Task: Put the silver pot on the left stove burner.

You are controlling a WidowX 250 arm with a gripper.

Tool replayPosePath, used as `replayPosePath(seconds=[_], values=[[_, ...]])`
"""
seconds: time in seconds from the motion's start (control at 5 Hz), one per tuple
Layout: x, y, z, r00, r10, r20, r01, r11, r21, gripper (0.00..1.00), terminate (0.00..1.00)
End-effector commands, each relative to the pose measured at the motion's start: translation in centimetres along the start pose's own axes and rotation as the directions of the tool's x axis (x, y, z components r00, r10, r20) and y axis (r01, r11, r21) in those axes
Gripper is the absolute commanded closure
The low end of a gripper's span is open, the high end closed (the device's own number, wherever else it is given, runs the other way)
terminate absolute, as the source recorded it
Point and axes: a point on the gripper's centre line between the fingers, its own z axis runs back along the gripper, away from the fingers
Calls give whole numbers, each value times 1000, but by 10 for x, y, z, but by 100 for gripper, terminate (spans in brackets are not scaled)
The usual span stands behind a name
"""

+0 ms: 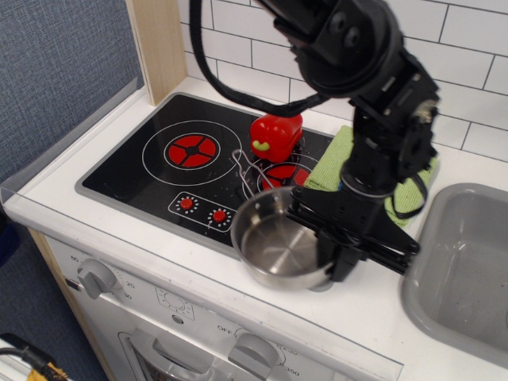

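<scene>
You see the pincer (332,255) clamped on the right rim of the silver pot (279,248), tilted at the counter's (143,238) front edge, its wire handle pointing toward the red pepper (275,135), left stove burner (192,149) bare.

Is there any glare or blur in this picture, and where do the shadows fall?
In the observation.image view, the silver pot shows bright reflections on its floor and rim; its thin wire handle looks slightly smeared. The black cooktop carries a soft sheen near the left stove burner. A dim shadow lies under the pot and the gripper on the white counter. Lighting is even and diffuse.
</scene>
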Motion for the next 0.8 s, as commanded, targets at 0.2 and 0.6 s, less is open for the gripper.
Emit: replayPosePath(seconds=[0.2,0.6], values=[[24,45,107,877,392,278,-386,919,-80,100,0],[71,129,82,778,605,170,-590,796,-135,100,0]])
